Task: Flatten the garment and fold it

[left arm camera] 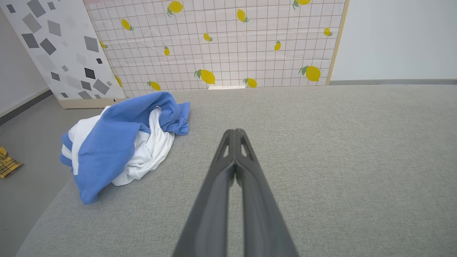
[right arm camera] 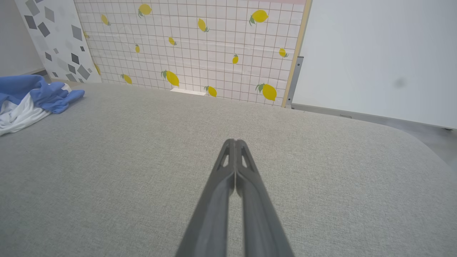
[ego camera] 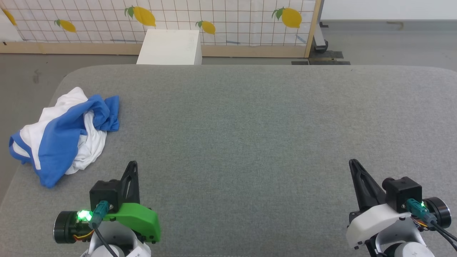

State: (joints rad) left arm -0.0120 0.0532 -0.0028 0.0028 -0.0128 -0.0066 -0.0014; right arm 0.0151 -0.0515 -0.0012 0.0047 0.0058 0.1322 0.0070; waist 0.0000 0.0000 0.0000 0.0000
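The garment point(ego camera: 64, 135) lies crumpled in a white and royal-blue heap near the left edge of the grey cushioned surface point(ego camera: 250, 125). It also appears in the left wrist view point(left arm camera: 121, 142) and at the left edge of the right wrist view point(right arm camera: 32, 98). My left gripper point(ego camera: 132, 163) hovers near the front edge, to the right of and below the heap, shut and empty, fingers pressed together point(left arm camera: 235, 132). My right gripper point(ego camera: 352, 162) stands far to the right, also shut and empty point(right arm camera: 235, 142).
A white box point(ego camera: 169, 46) stands on the floor beyond the surface's far edge, before a lemon-patterned screen point(ego camera: 228, 21). A grey-speckled panel point(left arm camera: 53, 46) leans at the left. A yellow plaid cloth point(left arm camera: 7, 166) lies on the floor off the left edge.
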